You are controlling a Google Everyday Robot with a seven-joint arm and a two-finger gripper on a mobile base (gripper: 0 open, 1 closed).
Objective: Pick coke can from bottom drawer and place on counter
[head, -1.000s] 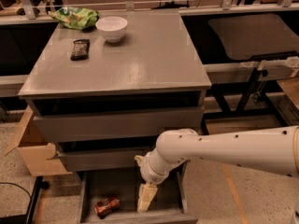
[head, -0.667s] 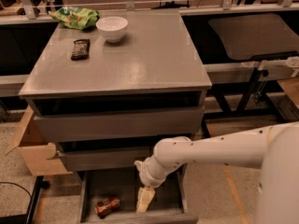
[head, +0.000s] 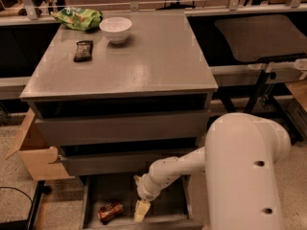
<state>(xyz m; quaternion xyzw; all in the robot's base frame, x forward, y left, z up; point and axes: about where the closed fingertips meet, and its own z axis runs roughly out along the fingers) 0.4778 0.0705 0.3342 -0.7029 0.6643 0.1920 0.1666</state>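
Observation:
The coke can lies on its side on the dark floor of the open bottom drawer, at its front left. My gripper hangs down inside the same drawer, just right of the can and apart from it, with nothing seen in its grasp. My white arm reaches in from the lower right and fills that corner of the view. The grey counter is the cabinet top above the three drawers.
On the counter's back left stand a white bowl, a green chip bag and a dark snack bar. A cardboard box sits left of the cabinet. A dark rounded tabletop stands at the right.
My arm's upper part has swung much closer to the camera. My gripper has shifted slightly left and lower in the drawer, nearer the can. The can has not moved.

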